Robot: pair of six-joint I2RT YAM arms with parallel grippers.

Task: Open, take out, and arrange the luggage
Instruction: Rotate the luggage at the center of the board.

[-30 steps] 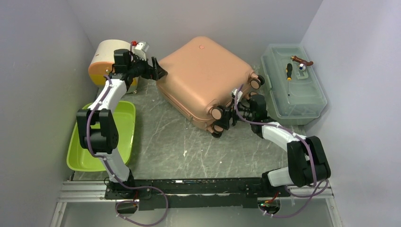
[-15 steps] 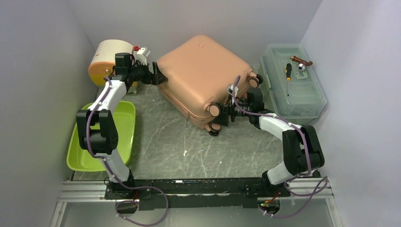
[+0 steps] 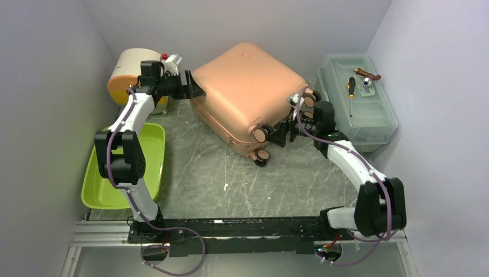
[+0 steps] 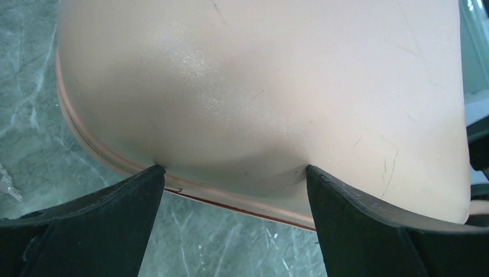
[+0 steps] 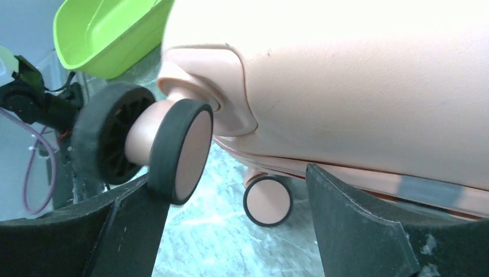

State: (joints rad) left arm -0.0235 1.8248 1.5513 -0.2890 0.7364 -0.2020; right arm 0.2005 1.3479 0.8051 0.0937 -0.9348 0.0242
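Top external view puts the closed luggage (image 3: pixel 245 92) flat on the tabletop (image 3: pixel 219 179) at rear centre, its long axis running diagonally from far left to the wheeled near-right end. The left hand (image 3: pixel 193 89), spread wide, rests its tips against the left corner. The right hand (image 3: pixel 281 134), also spread, straddles a wheel (image 5: pixel 179 150) at the opposite end. The right hand sits nearer the front than the left.

Right gripper (image 3: pixel 276 136) farther back at the luggage (image 3: pixel 242 86) wheels (jaws wider)
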